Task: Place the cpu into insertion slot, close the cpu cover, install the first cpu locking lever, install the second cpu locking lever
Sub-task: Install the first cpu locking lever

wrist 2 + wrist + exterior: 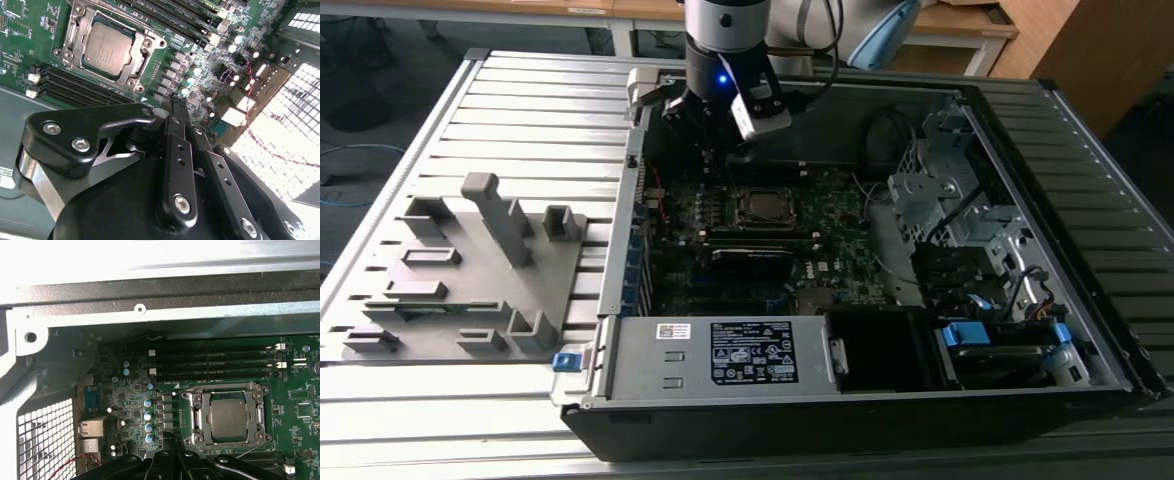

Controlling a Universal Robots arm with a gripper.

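The cpu [229, 419] lies flat in the insertion slot, silver top up; I also see the cpu [106, 46] and, smaller, the cpu [761, 207] on the motherboard. The cpu cover [200, 416] lies down around it as a metal frame, and the slot itself is hidden under both. A thin wire lever [248, 452] runs slanted past the socket's near corner. My gripper [176, 102] hovers above the board beside the socket with its black fingers [165, 460] pressed together and nothing between them. In the exterior view the gripper [718, 150] hangs just behind the socket.
Black memory slots [215, 362] lie beside the socket. The open computer case [854, 395] surrounds the board with metal walls, a drive cage [947, 200] on the exterior view's right and a power supply in front. A grey fixture [467, 270] stands on the slatted table.
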